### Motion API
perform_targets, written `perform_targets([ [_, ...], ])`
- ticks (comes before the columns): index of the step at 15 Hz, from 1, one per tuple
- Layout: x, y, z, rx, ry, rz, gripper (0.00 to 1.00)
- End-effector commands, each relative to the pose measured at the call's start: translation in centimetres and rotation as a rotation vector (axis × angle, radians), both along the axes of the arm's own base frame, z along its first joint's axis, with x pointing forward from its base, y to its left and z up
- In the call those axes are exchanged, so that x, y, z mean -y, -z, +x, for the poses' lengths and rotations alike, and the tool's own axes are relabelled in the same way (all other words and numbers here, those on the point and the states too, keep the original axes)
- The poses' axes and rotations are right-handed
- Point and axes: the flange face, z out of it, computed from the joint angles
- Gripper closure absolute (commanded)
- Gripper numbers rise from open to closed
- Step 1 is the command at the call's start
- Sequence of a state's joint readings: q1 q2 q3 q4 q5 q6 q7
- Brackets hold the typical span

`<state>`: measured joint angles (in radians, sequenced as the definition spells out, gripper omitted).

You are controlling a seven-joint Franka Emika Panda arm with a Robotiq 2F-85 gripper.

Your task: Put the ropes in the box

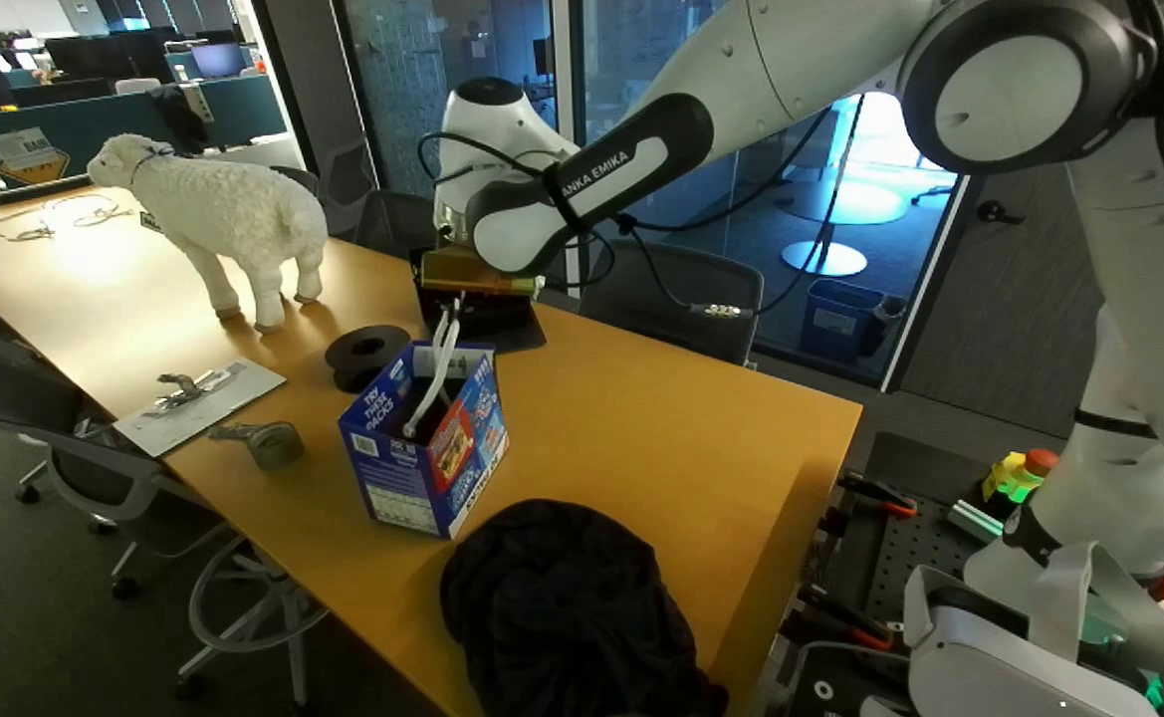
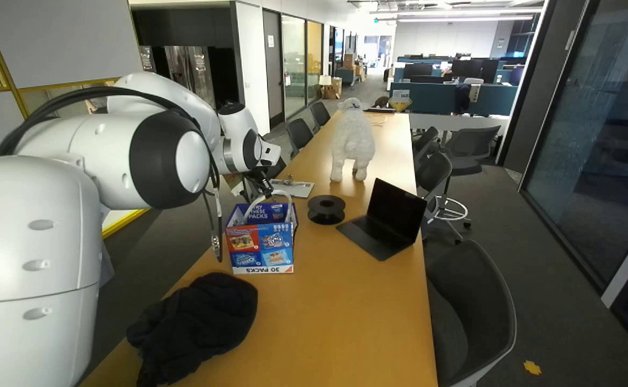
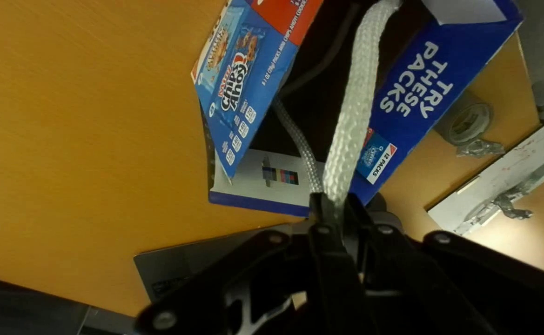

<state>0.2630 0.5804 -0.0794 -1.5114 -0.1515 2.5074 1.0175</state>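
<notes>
The step in hand appeared to be the placing itself: the white rope [image 3: 356, 102] was already partly inside the blue box [image 1: 397, 488], which stood upright and open-topped on the worktop [image 1: 631, 438]. The pincer [image 3: 334, 204] was clamped on the rope, nipping it at a bend that rose above the rim in both exterior views. From that grip two strands hung down into the opening, leaving chiefly the raised bend outside. The next move probably called for taking the bend over the middle of the opening, bringing it below the rim and only then letting go; an early release might have left a loop draped across an edge. The rope looked braided and supple, bright in the nearer strand and greyer in the one that curved deeper down. The interior was too dark to tell whether this was one length or two.
</notes>
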Motion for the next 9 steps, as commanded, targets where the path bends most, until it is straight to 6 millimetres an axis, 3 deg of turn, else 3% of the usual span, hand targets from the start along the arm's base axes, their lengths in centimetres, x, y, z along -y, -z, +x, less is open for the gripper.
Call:
perform_targets([
  [1, -1.6, 1.8, 1.3, -0.015, -0.009, -0.015, 0.9],
  [8, -4.1, 6.0, 2.6, -0.048, -0.038, 0.02, 0.9],
  [9, -4.3, 6.4, 2.5, -0.063, -0.058, 0.013, 0.64],
])
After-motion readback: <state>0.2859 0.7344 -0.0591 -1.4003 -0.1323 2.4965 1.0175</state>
